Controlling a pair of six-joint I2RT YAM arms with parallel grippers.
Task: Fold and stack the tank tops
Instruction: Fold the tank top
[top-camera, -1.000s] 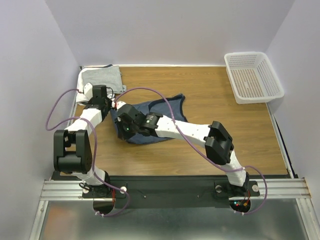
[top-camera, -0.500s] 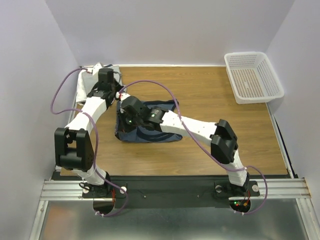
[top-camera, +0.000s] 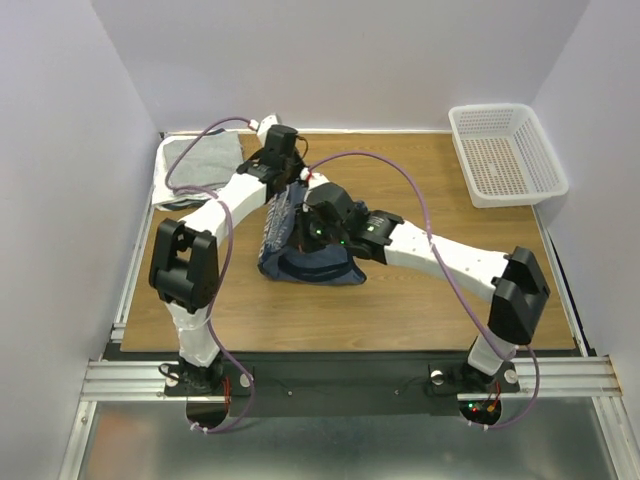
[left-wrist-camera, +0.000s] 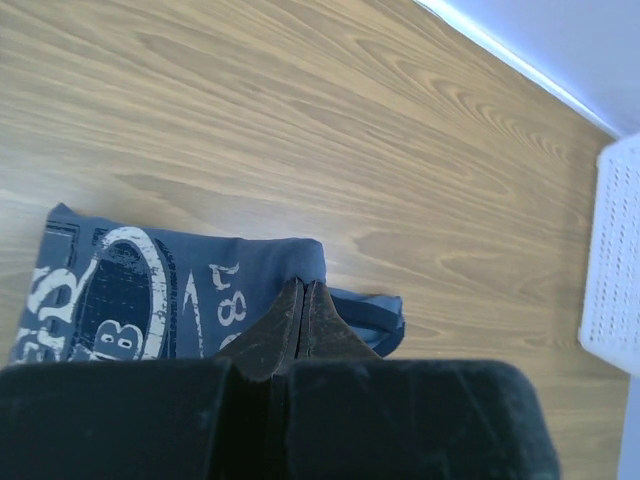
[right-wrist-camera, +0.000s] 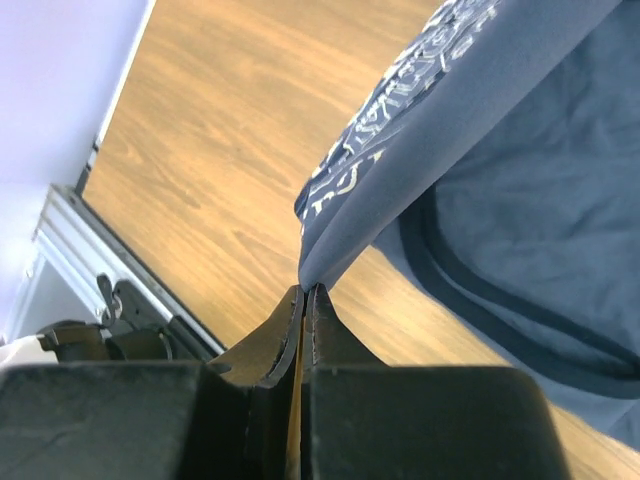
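The slate-blue tank top (top-camera: 300, 258) with navy trim and white lettering hangs partly lifted over the wooden table (top-camera: 420, 290), left of centre. My left gripper (top-camera: 290, 180) is shut on its upper edge; in the left wrist view the closed tips (left-wrist-camera: 303, 287) pinch the cloth (left-wrist-camera: 150, 300). My right gripper (top-camera: 318, 222) is shut on another edge; in the right wrist view the tips (right-wrist-camera: 305, 290) pinch a fold of the tank top (right-wrist-camera: 500, 200). A folded light grey tank top (top-camera: 195, 165) lies at the far left corner.
A white perforated basket (top-camera: 505, 152) stands at the far right corner, and its edge shows in the left wrist view (left-wrist-camera: 610, 260). Purple cables loop over both arms. White walls enclose the table on three sides.
Both grippers have carried the blue tank top's edge rightwards and up, turning the cloth over itself. The left arm has swung from the far left toward the table's middle.
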